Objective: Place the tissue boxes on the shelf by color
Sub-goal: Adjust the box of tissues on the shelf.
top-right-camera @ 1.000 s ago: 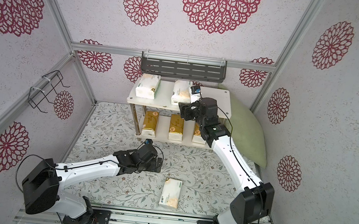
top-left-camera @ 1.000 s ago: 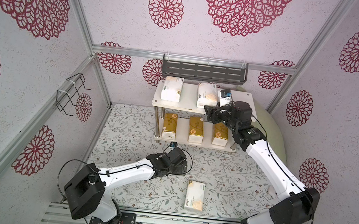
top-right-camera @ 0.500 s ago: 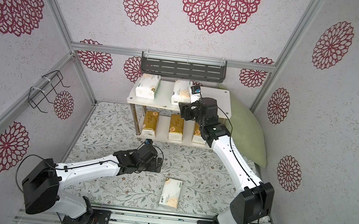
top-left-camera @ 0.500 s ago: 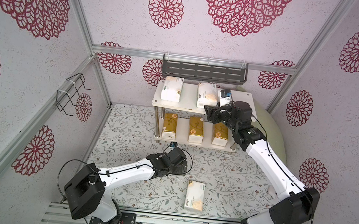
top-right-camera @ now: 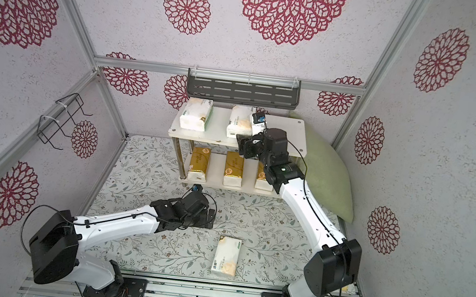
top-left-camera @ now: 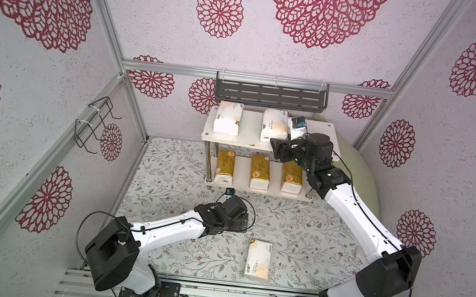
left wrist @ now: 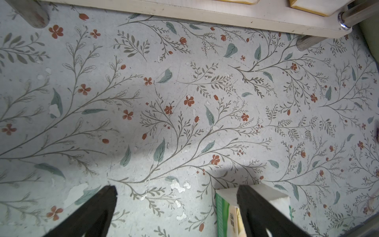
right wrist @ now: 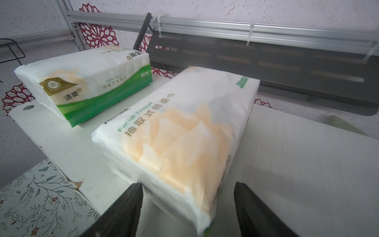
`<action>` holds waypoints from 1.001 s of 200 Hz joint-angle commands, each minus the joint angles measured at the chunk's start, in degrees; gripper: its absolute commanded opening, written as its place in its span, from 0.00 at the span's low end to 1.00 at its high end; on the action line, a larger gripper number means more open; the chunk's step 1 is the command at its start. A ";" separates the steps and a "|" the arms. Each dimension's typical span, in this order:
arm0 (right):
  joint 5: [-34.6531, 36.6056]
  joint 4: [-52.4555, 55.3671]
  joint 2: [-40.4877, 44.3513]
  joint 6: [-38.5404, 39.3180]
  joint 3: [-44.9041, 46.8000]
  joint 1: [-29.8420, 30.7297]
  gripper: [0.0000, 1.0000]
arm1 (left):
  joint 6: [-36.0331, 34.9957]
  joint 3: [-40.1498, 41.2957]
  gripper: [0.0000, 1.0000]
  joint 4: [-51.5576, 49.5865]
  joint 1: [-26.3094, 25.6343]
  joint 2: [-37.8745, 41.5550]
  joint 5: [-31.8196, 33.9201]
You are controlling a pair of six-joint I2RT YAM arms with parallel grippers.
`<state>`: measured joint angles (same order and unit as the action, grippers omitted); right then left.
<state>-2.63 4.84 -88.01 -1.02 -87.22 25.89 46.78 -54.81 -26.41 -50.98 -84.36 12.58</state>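
Wrist view alone: left pincer [left wrist: 177,189] spread.

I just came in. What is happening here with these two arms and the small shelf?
The robot is filling the shelf by color. Three gold packs lie on its lower board. One white pack and a second white pack lie on the upper board. The right hand is at the second white pack, fingers either side of its near end, apparently open. The left hand hovers open over the table, near the last white pack, which is not yet picked up.
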 commanded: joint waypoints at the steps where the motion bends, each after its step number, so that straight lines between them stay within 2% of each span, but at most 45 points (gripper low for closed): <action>1: 0.38 -0.17 1.02 0.04 -0.45 -0.47 0.77 | 0.06 -0.12 0.99 0.57 -0.45 0.01 0.73; 135: -0.15 1.53 6.20 0.57 0.38 -0.41 0.80 | 0.28 -0.15 1.00 0.05 -0.44 0.32 2.23; 200: 0.56 10.19 9.74 0.42 -0.96 -0.48 0.81 | 1.34 0.95 1.00 -1.16 0.89 3.03 6.97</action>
<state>-2.98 11.11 -81.89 -1.02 -86.65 25.78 47.29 -54.76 -26.96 -50.87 -83.85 16.60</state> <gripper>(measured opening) 0.811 0.998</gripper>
